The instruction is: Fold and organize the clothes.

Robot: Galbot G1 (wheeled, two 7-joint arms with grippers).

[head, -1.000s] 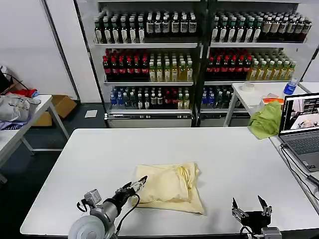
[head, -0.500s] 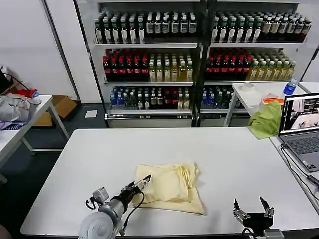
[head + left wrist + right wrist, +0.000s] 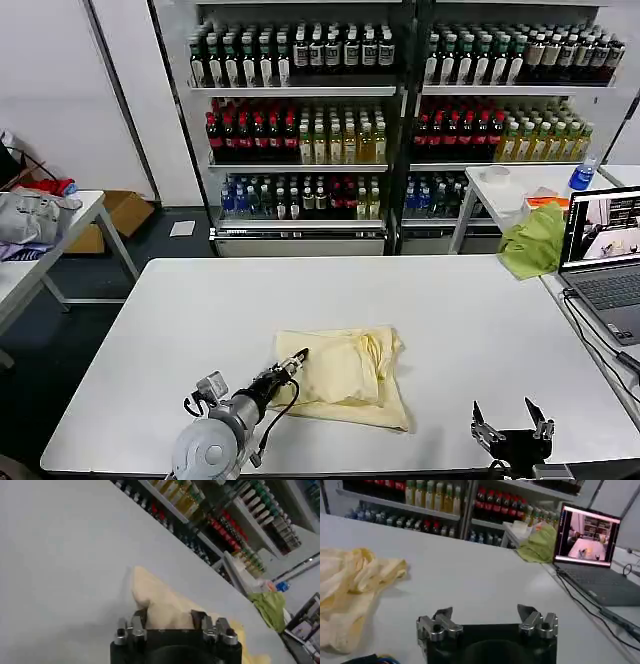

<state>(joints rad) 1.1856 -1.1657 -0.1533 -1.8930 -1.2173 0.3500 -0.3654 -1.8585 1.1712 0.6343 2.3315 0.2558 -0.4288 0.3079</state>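
Progress: left claw [image 3: 297, 358] moved fwd over last sec, now clenched on left edge of T-shirt [image 3: 350, 375], which lay bunched mid-surface [image 3: 180, 310], so fold prob underway. Right claw [image 3: 512, 417] parked at near edge, fingers spread, holding nothing.

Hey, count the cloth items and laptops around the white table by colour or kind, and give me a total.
Cream-yellow T-shirt: 1
Lime-green cloth: 1
Laptop: 1
Total: 3
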